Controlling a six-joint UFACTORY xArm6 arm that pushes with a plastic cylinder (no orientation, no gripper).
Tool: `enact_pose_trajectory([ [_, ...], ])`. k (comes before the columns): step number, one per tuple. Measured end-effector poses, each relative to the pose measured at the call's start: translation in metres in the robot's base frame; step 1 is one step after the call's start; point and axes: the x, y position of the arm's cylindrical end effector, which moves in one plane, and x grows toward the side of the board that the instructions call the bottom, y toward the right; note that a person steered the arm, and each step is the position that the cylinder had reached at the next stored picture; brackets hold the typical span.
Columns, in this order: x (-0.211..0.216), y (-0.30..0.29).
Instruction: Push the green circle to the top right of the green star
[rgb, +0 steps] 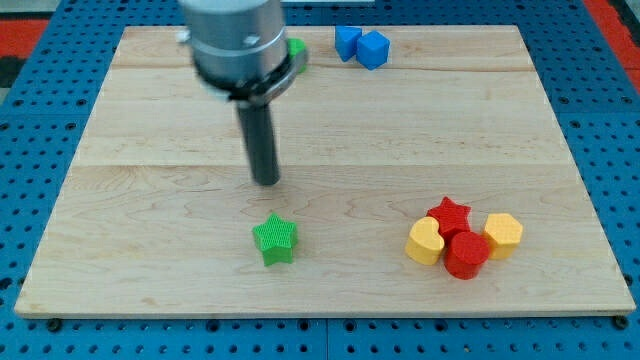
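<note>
Presently, the green circle (297, 48) shows only as a small green sliver at the far edge of the wooden board (140, 280), left of centre, most of it hidden behind the grey housing of the arm (237, 45); its round shape cannot be confirmed from what is exposed. The green star (275, 239) lies well apart from it, near the front of the board and slightly left of centre, a ribbed, five-pointed block resting flat with all its points in plain sight. My tip (267, 183) is the lower end of a bare dark rod with no jaws to part or close; it grips nothing and touches no block, standing on bare wood between the two green pieces, just beyond the star and a shade to its left, well short of the circle. Two blue blocks (360, 45) sit touching one another at the far edge, just right of the circle. At the near right a tight cluster is found: a red star (449, 213) at the far side, a yellow block (425, 242) to the left, a red round block (466, 256) at the front and a yellow hexagonal block (503, 234) to the right, each in contact with its neighbours. The cluster lies well to the right of the green star.
</note>
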Motion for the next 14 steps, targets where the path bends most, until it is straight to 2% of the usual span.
enact_pose_trajectory([
  [1, -0.058, 0.032],
  [3, -0.144, 0.036],
  [4, -0.176, 0.035],
  [6, -0.193, -0.045],
  [7, -0.236, -0.022],
  [8, -0.245, -0.066],
  [9, -0.230, -0.095],
  [12, -0.182, -0.032],
  [13, -0.174, 0.010],
  [14, -0.137, 0.004],
])
